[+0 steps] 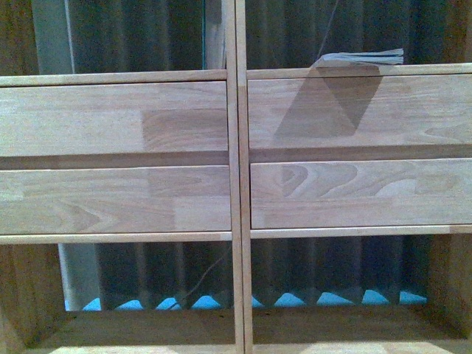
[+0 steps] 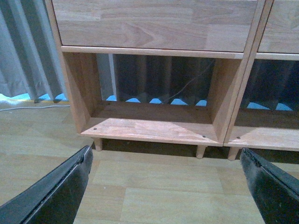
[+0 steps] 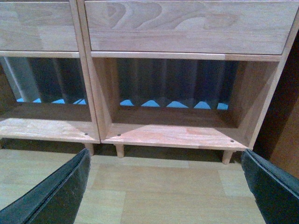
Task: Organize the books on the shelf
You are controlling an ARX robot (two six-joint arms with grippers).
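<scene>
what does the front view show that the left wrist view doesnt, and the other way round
Only the front view: a book lying flat on the upper right board. Only the left wrist view: the left gripper, open, the floor and the peg legs. Both: the wooden shelf and the curtain behind it.

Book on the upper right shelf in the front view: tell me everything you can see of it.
Only the edge of the book shows: thin, pale grey-white, paper-like, slightly wavy. It lies flat on the upper board of the shelf, in its right column, touching only the wood. A dark angular shadow falls on the plank front below it. No cover print is readable.
</scene>
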